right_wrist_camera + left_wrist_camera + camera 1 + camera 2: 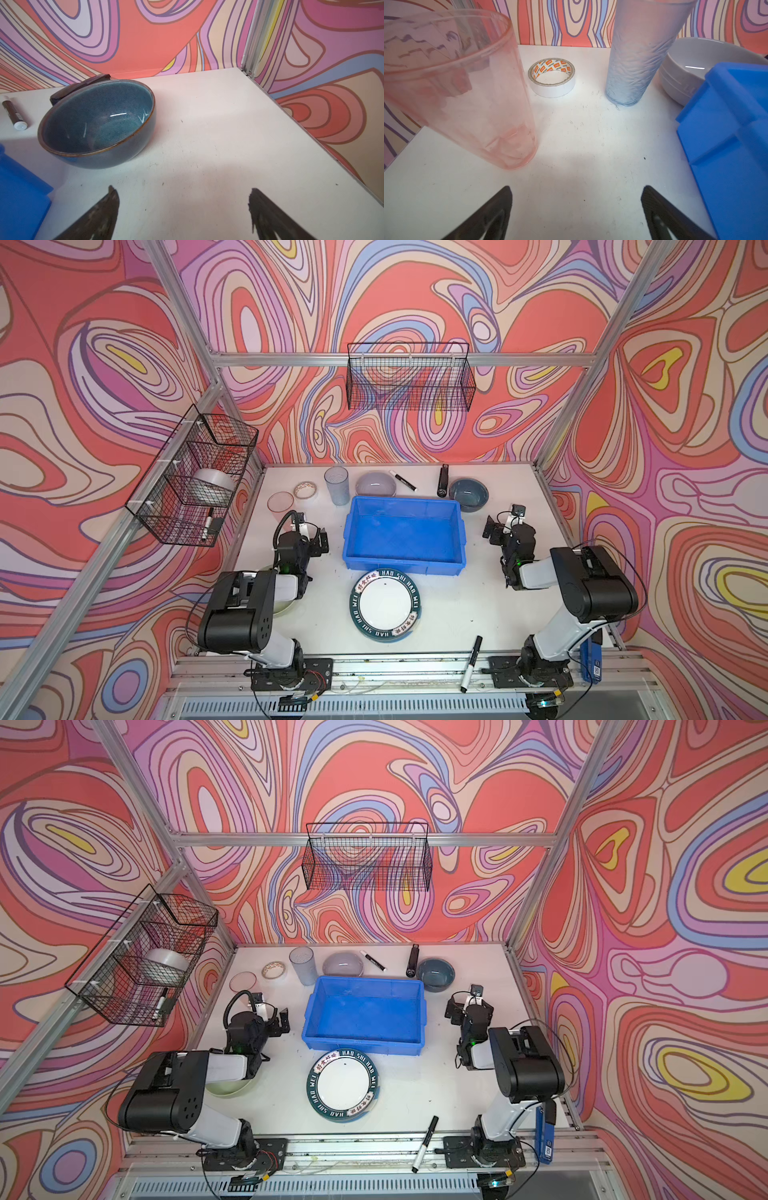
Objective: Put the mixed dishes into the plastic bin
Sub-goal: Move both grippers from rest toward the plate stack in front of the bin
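Note:
The bright blue plastic bin (405, 501) (316, 1011) stands mid-table with nothing in it. A teal-rimmed lettered plate (384, 605) lies in front of it. Along the back stand a pink tumbler (463, 89), a bluish tumbler (637, 58), a lavender bowl (375, 484) and a dark blue bowl (97, 122). A green bowl (287, 608) is mostly hidden under the left arm. My left gripper (318, 540) (576, 191) hovers open left of the bin, short of the pink tumbler. My right gripper (493, 531) (182, 193) is open right of the bin, near the dark blue bowl.
A tape roll (552, 78) sits between the tumblers. One marker (402, 480) and a black stapler-like object (444, 481) lie at the back, another marker (471, 664) on the front rail. Wire baskets (409, 377) (195, 477) hang on the walls.

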